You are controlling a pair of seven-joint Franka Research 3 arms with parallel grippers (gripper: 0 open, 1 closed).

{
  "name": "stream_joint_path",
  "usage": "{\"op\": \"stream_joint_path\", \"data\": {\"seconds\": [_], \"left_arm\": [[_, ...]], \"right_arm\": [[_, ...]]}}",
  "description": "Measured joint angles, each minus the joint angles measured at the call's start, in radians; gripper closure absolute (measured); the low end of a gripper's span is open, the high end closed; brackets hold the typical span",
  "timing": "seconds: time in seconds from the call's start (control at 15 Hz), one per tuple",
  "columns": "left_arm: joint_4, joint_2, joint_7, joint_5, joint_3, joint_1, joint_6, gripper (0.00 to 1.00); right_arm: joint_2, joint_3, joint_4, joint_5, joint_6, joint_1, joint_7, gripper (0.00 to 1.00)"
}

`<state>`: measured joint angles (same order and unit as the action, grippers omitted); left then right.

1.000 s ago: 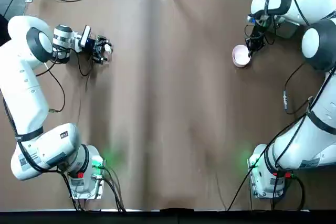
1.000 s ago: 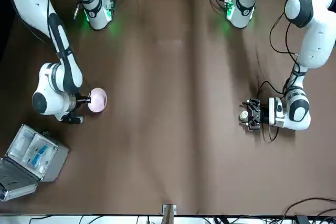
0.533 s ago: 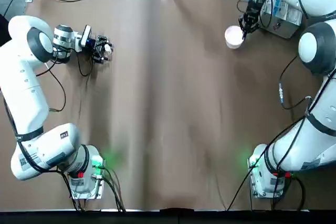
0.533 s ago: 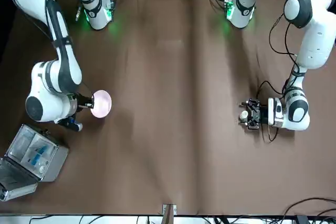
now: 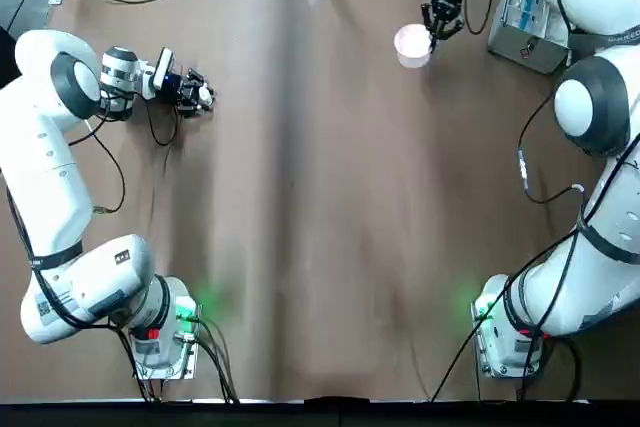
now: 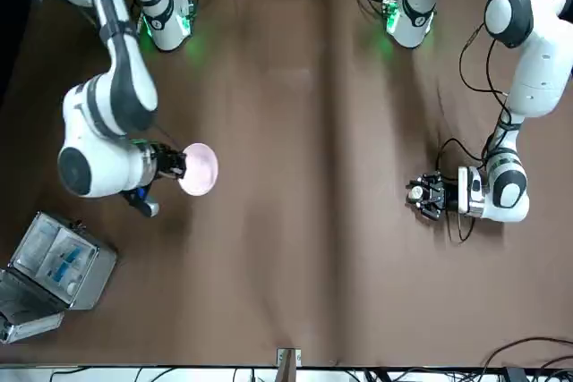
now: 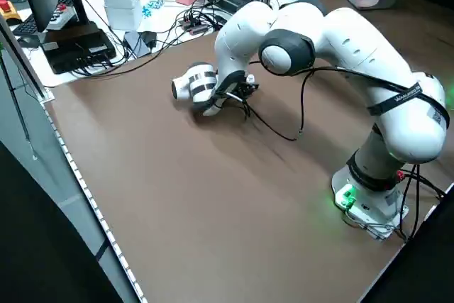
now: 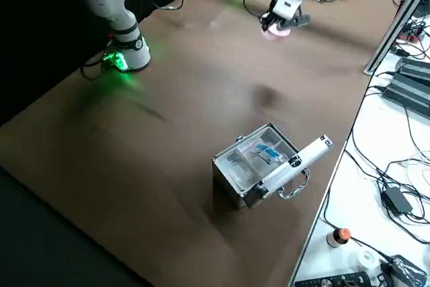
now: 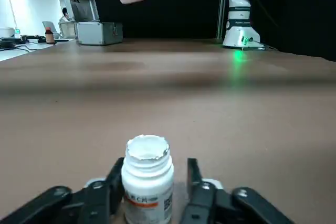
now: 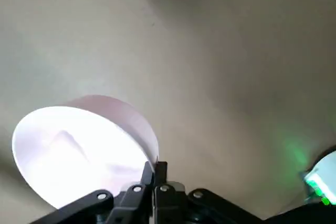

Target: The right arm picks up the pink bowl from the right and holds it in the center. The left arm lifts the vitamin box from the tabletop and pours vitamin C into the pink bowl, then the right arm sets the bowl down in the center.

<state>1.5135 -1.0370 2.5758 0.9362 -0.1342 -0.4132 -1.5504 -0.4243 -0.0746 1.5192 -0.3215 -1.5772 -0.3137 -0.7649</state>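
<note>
- Right gripper (image 5: pixel 432 31): fingers pinched together on the rim of the pink bowl (image 5: pixel 411 45), held in the air above the far right part of the tabletop (image 5: pixel 320 197); the left wrist view shows the bowl well clear of the surface, and the right side view shows its shadow on the brown below.
- Left gripper (image 6: pixel 423 196): low at the far left of the table, lying level with the surface, fingers (image 9: pixel 112 182) parted and set on either side of the vitamin box (image 9: pixel 147 179); whether the pads touch it cannot be told.
- Tabletop: wide matte brown sheet, bare across its whole middle between the two arms.
- Grey hinged case (image 8: pixel 263 163): lid open, at the far right corner, just beside the right arm's reach and well apart from the bowl.
- Vitamin box: small white bottle, uncapped, upright on the tabletop, label with an orange band.
- Arm bases: both at the near edge, each with a green light (image 5: pixel 192 309).
- Surroundings: cables and power strips (image 8: pixel 408 85) along the far edge; a red-capped item (image 8: pixel 336 236) past the case; a cluttered desk (image 7: pixel 106 19) beyond the left side.
</note>
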Motion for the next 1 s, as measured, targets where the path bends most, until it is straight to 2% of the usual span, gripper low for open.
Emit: {"op": "stream_joint_path", "data": {"seconds": [0.07,0.13,0.4,0.67,1.0], "left_arm": [[0.0,0.0,0.0,0.0,0.0,0.0,0.0,0.46],[-0.002,0.0,0.001,0.0,0.0,0.0,0.0,0.65],[-0.02,0.0,0.001,0.0,-0.002,0.005,-0.001,0.65],[-0.056,0.006,0.0,0.0,-0.039,0.013,-0.036,0.65],[-0.076,0.066,-0.002,0.0,-0.093,0.074,-0.136,0.65]], "right_arm": [[0.0,0.001,-0.015,-0.018,0.0,-0.023,-0.051,0.97],[0.0,0.001,-0.04,-0.073,0.001,-0.061,-0.144,0.97],[0.0,0.001,-0.076,-0.166,0.0,-0.129,-0.341,0.97],[-0.015,0.001,-0.11,-0.217,-0.007,-0.21,-0.518,0.97],[-0.127,0.001,-0.198,-0.252,-0.014,-0.261,-0.63,0.97]]}}
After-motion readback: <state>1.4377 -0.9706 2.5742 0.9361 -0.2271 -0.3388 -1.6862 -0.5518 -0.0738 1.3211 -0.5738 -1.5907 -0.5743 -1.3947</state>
